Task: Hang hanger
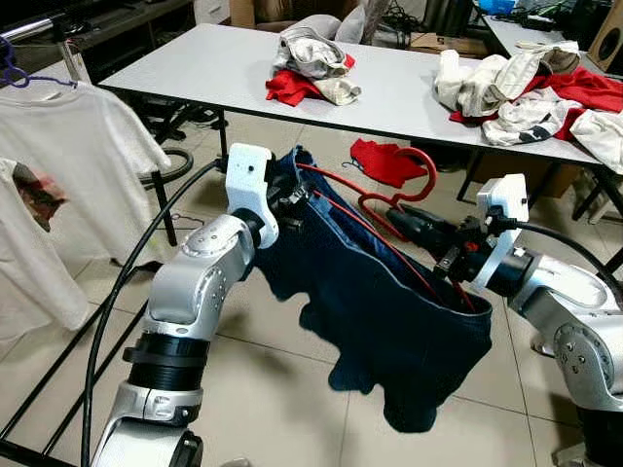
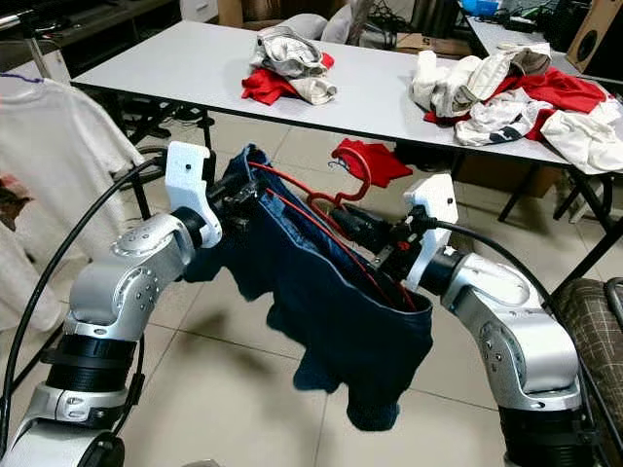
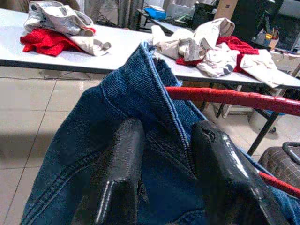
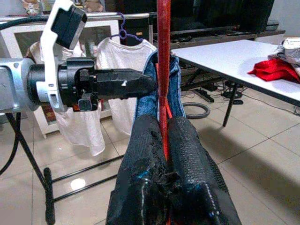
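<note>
A dark blue denim garment (image 1: pixel 389 331) hangs stretched between my two grippers above the tiled floor. A red hanger (image 4: pixel 163 47) runs inside its waistband, with the hook sticking out near my right gripper. My left gripper (image 1: pixel 292 199) is open around one end of the waistband; in the left wrist view the denim edge (image 3: pixel 159 93) sits between the two black fingers (image 3: pixel 119 159). My right gripper (image 1: pixel 409 226) is shut on the red hanger at the other end, and its fingertips (image 4: pixel 145 136) press on the bar.
A clothes rack (image 1: pixel 39 27) at the left holds white T-shirts (image 1: pixel 68 165), one on a purple hanger; its floor bars (image 1: pixel 44 384) run beside my left arm. The white table (image 1: pixel 214 58) behind carries clothes piles (image 1: pixel 526 97). A red garment (image 1: pixel 384 161) lies beneath it.
</note>
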Robot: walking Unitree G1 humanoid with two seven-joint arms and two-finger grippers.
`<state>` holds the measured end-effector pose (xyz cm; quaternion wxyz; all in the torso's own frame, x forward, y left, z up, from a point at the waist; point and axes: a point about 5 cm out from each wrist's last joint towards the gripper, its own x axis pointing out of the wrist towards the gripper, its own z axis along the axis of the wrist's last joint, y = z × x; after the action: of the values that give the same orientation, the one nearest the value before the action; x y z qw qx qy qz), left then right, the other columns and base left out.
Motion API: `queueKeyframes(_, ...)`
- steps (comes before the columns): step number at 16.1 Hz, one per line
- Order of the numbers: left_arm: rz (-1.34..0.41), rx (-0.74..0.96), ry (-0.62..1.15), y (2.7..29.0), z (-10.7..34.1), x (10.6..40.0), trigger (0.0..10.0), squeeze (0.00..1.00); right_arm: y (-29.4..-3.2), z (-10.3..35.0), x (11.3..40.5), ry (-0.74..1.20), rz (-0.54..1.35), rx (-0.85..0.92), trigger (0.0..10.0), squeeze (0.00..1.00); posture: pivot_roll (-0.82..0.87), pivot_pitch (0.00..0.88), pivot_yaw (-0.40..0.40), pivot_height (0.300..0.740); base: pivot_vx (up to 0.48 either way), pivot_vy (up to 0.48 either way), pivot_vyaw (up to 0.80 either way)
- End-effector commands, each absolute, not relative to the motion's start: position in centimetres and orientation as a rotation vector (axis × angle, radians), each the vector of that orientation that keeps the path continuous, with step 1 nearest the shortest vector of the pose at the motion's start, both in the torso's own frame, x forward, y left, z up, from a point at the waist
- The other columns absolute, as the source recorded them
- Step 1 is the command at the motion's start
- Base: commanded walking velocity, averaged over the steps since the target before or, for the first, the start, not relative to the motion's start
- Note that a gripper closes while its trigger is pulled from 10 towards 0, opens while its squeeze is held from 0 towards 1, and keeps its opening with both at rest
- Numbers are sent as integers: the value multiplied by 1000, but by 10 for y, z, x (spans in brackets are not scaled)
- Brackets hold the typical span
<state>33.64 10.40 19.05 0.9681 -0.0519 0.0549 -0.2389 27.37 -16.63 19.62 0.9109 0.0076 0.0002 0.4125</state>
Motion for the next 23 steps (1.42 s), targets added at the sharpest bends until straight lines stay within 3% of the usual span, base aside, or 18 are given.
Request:
queueKeyframes(1, -446, -96, 129, 110, 186, 338, 0, 0, -165, 209, 274, -63, 863, 11, 0, 0, -46, 0, -17, 740, 0, 0, 0)
queueKeyframes(13, -405, -121, 25, 131, 214, 341, 0, 0, -165, 193, 270, 39, 865, -53, 0, 0, -44, 0, -15, 740, 0, 0, 0)
queueKeyframes(20, -90, -154, -22, 175, 228, 368, 0, 0, -166, 189, 241, 69, 982, -48, 0, 0, -50, 0, -10, 740, 0, 0, 0)
queueKeyframes(23, -106, -156, 11, 171, 220, 372, 0, 0, -167, 191, 241, 29, 929, -11, 0, 0, -52, 0, -6, 740, 0, 0, 0)
